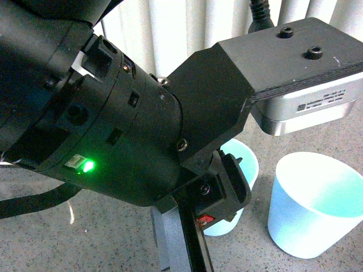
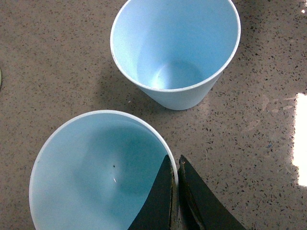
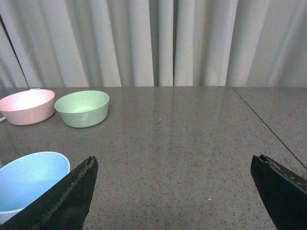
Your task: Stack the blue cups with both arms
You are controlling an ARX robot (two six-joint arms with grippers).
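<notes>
Blue cups: two, both upright with the mouth up, on the worktop (image 2: 249,134).

1. Gripped cup (image 2: 96,172): the left gripper (image 2: 175,163) holds it at the rim. The jaws are closed on the wall, one finger inside and one outside. In the front view the left arm (image 1: 113,113) hides most of this cup.
2. Second cup (image 2: 175,43): stands free, just beside the gripped cup and not touching it.

Right gripper (image 3: 173,160): jaws wide open, holding nothing. One blue cup shows at the edge of the right wrist view, beside one finger; which of the two it is cannot be told.

Bowls: two, one pink bowl (image 3: 26,106) and one green bowl (image 3: 82,109), side by side. They stand well apart from the gripped cup, nearer the curtain (image 3: 158,43).
</notes>
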